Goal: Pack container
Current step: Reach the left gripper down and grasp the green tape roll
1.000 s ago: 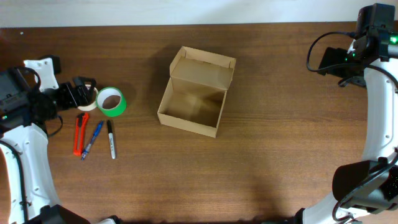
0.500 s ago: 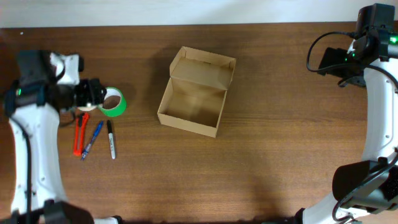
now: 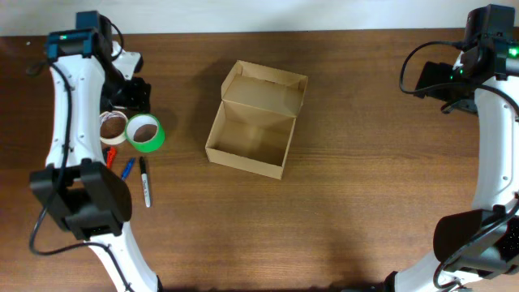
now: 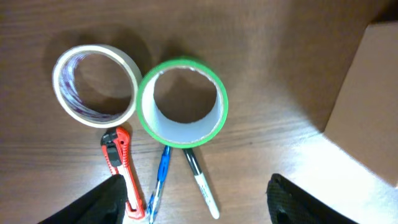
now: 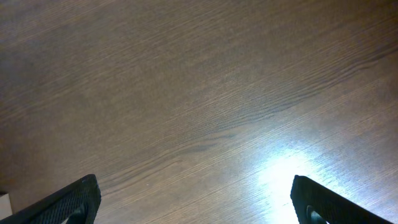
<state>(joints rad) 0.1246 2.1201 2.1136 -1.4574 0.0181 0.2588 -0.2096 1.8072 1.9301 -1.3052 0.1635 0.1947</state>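
The container (image 3: pixel 255 122) is a tan cardboard box, open and empty, its flap lid standing up at the far side. Its edge shows at the right of the left wrist view (image 4: pixel 367 106). My left gripper (image 3: pixel 132 89) hovers open and empty just beyond the tape rolls. In the left wrist view my left gripper (image 4: pixel 199 211) looks down on a green tape roll (image 4: pixel 183 102) and a white tape roll (image 4: pixel 94 85) lying side by side. My right gripper (image 3: pixel 434 77) is open and empty at the far right. In the right wrist view my right gripper (image 5: pixel 199 208) is over bare table.
A red box cutter (image 4: pixel 121 171), a blue pen (image 4: pixel 158 183) and a black marker (image 4: pixel 200 183) lie in front of the tape rolls. In the overhead view the green tape (image 3: pixel 146 133) and white tape (image 3: pixel 113 127) lie left of the box.
My left arm has swung from the table's left edge up and back, so its gripper now hangs above the tape rolls. The white tape is now uncovered. The right arm has not moved.
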